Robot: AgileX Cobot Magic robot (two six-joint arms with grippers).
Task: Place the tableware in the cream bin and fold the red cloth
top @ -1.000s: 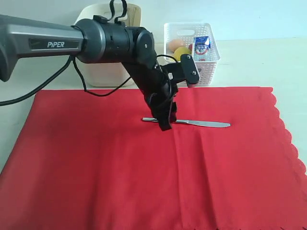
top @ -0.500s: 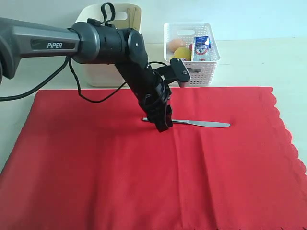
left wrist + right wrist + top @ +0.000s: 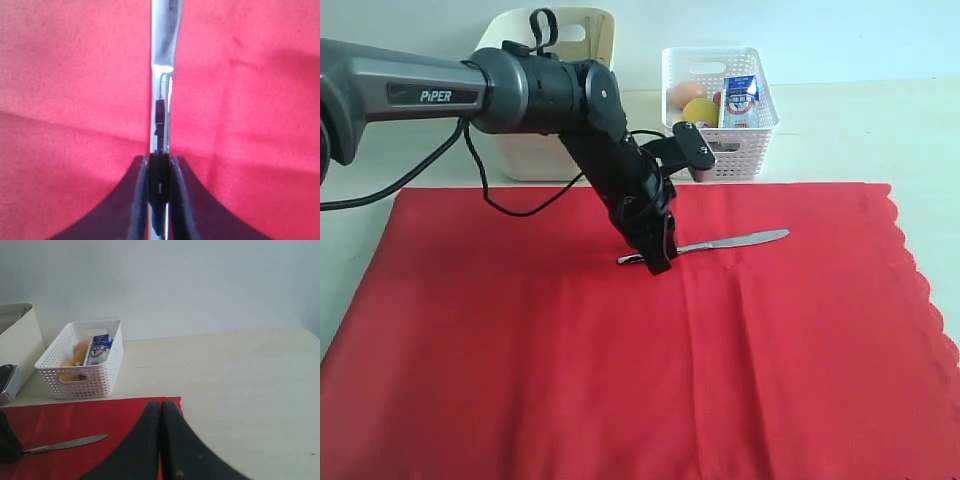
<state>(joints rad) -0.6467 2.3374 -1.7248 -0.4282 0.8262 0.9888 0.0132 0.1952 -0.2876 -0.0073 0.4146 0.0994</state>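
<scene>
A plain pale wall (image 3: 200, 285) backs a light beige tabletop (image 3: 240, 370) — evenly lit, soft shadows only.

The red cloth (image 3: 520, 330) runs out of the exterior view along its near and left margins. On it, the middle of the metal knife's handle is hidden behind the left gripper (image 3: 658, 262), and the left wrist view shows the knife clearly but cut off at the picture's edge. Beyond the cloth's far edge, the left arm (image 3: 440, 90) covers part of the cream bin (image 3: 535, 158), whose inside cannot be seen. The foods (image 3: 698, 108) in the white basket (image 3: 750, 140) include a yellow fruit, and the right gripper (image 3: 160, 407) is cut off in its wrist view.
</scene>
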